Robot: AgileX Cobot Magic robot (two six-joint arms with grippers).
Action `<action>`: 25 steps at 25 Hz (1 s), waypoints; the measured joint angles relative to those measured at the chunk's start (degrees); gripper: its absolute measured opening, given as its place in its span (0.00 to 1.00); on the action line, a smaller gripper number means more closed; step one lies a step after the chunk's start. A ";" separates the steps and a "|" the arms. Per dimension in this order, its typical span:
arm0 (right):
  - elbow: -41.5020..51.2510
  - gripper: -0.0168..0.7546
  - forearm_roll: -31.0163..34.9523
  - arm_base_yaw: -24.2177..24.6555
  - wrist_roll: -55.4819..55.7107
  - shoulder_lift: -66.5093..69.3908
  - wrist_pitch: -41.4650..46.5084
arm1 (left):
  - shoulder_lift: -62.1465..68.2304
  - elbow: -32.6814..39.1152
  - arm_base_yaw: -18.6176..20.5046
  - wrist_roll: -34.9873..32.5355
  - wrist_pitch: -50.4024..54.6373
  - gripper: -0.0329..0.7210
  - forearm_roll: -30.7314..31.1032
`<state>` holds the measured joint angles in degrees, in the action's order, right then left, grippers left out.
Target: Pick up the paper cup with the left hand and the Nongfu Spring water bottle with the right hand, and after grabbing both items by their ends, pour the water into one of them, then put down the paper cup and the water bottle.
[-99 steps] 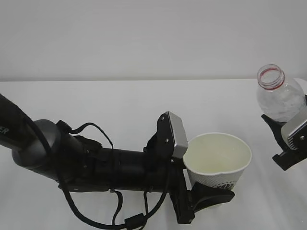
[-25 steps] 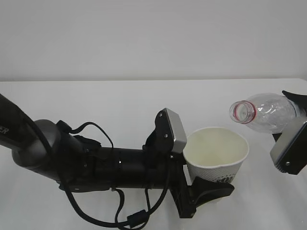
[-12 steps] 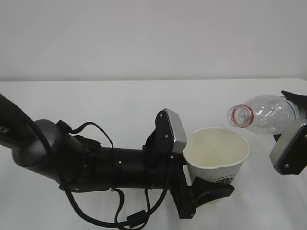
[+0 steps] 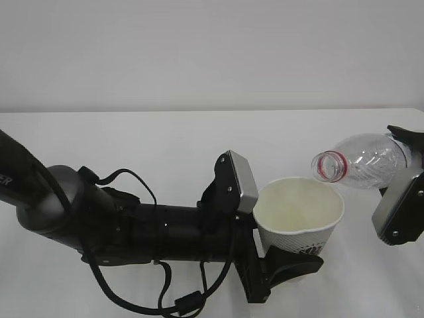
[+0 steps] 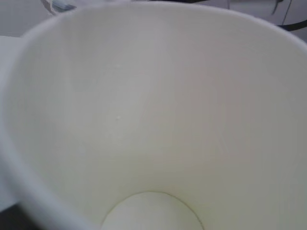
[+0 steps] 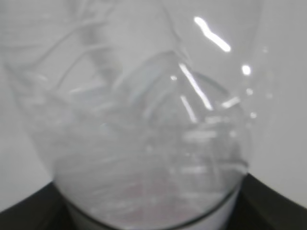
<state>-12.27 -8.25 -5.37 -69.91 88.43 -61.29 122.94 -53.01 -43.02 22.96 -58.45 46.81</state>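
Exterior view: right end effector point(image 4: 402, 173) grips the Nongfu Spring water bottle point(image 4: 361, 159), lying near-horizontal, mouth above the paper cup point(image 4: 301, 215) rim's right edge; left end effector point(image 4: 281, 255) clasps that cup.

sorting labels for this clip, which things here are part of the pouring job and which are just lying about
Part of the job:
- paper cup, held in the left hand
- Nongfu Spring water bottle, tipped with its mouth toward the cup, held in the right hand

Just lying about:
- nothing else; only the white table under both

white table point(image 4: 165, 142); nothing visibly resting on it, paper cup's point(image 4: 301, 215) base hidden.
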 joint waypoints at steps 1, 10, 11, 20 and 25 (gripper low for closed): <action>0.00 0.66 0.00 0.00 -0.02 0.00 0.00 | 0.00 0.00 0.00 0.00 0.00 0.77 0.00; -0.59 0.66 0.00 0.00 -1.72 0.00 0.00 | 0.00 0.00 0.00 0.00 0.04 0.77 0.00; -0.82 0.66 0.00 0.00 -1.72 0.00 -0.04 | 0.00 0.00 0.00 0.00 0.04 0.77 0.00; -1.02 0.66 0.22 0.00 -3.10 0.00 -0.14 | 0.00 0.00 0.00 0.00 0.13 0.77 0.04; -1.50 0.66 1.31 0.00 -4.23 0.00 -0.14 | 0.00 0.00 0.00 0.00 0.13 0.77 0.04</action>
<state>-13.77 -6.94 -5.37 -74.14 88.43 -61.42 122.94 -53.01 -43.02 22.96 -58.32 46.85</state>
